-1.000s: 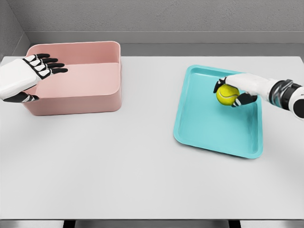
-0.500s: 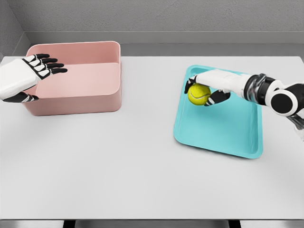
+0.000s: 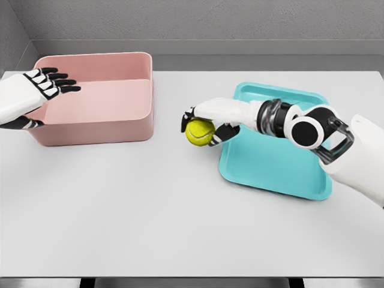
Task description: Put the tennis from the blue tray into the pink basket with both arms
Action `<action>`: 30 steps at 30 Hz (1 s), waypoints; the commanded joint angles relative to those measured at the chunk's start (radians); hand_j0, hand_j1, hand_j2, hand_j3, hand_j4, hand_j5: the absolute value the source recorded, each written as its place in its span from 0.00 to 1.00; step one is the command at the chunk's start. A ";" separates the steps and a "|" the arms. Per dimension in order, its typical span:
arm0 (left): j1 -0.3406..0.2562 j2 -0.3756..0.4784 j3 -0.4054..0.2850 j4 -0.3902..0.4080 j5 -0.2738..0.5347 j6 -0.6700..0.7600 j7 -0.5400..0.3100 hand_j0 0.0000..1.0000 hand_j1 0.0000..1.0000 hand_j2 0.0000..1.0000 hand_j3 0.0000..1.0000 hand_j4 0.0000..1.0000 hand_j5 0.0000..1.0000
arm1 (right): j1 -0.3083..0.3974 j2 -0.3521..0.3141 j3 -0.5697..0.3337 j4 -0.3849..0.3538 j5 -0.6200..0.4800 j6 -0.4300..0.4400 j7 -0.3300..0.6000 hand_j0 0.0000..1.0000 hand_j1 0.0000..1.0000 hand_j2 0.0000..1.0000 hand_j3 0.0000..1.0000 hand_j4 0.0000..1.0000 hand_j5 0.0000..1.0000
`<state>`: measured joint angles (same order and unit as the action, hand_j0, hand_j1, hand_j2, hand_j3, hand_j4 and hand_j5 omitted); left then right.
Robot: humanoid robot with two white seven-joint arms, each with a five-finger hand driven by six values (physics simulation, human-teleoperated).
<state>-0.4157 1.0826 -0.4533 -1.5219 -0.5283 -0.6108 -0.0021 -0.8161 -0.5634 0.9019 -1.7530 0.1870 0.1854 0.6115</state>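
Tennis ball (image 3: 200, 132) sits clamped in my right hand (image 3: 207, 119) over the white table (image 3: 180, 204) (grey walls behind); left hand (image 3: 30, 96) fingers spread by the pink basket (image 3: 114, 102).

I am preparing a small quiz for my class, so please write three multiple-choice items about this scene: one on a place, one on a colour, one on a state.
1. Where is the tennis ball now?
A. inside the pink basket
B. over the table between the tray and the basket
C. lying in the middle of the blue tray

2. What colour is the tray?
A. blue-turquoise
B. red
C. black

3. How is the left hand?
A. closed on the ball
B. closed on the basket wall
C. open, fingers stretched, holding nothing

Answers:
1. B: the right hand holds the ball past the tray's left edge, over the white table, short of the pink basket.
2. A: the tray is turquoise blue.
3. C: its fingers point out straight at the basket's left end.
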 commanded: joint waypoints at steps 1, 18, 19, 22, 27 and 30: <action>0.000 0.010 0.004 0.000 0.007 0.000 0.001 1.00 1.00 1.00 1.00 1.00 1.00 | 0.000 0.043 0.015 0.000 -0.001 -0.009 -0.001 0.56 0.56 0.56 0.56 0.56 0.56; 0.002 0.005 0.007 -0.004 0.007 0.000 0.001 1.00 1.00 1.00 1.00 1.00 1.00 | -0.028 0.185 0.120 0.010 0.000 0.006 -0.001 0.59 0.59 0.59 0.59 0.59 0.59; 0.002 0.005 0.007 -0.004 0.007 0.000 0.001 1.00 1.00 1.00 1.00 1.00 1.00 | -0.028 0.185 0.120 0.013 -0.001 0.008 -0.001 0.73 0.73 0.73 0.73 0.73 0.73; 0.002 0.005 0.007 -0.004 0.007 0.000 0.001 1.00 1.00 1.00 1.00 1.00 1.00 | -0.028 0.185 0.120 0.012 -0.001 0.025 -0.001 1.00 1.00 1.00 1.00 1.00 1.00; 0.002 0.005 0.005 -0.004 0.007 0.000 0.001 1.00 1.00 1.00 1.00 1.00 1.00 | -0.029 0.120 0.068 0.000 0.005 0.002 -0.001 1.00 1.00 1.00 1.00 1.00 1.00; 0.002 0.005 0.005 -0.004 0.005 0.000 0.001 1.00 1.00 1.00 1.00 1.00 1.00 | -0.012 0.016 -0.107 0.000 0.003 -0.083 -0.001 1.00 1.00 1.00 1.00 1.00 1.00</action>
<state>-0.4142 1.0862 -0.4487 -1.5263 -0.5291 -0.6108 -0.0022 -0.8268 -0.4898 0.8842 -1.7514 0.1900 0.1443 0.6113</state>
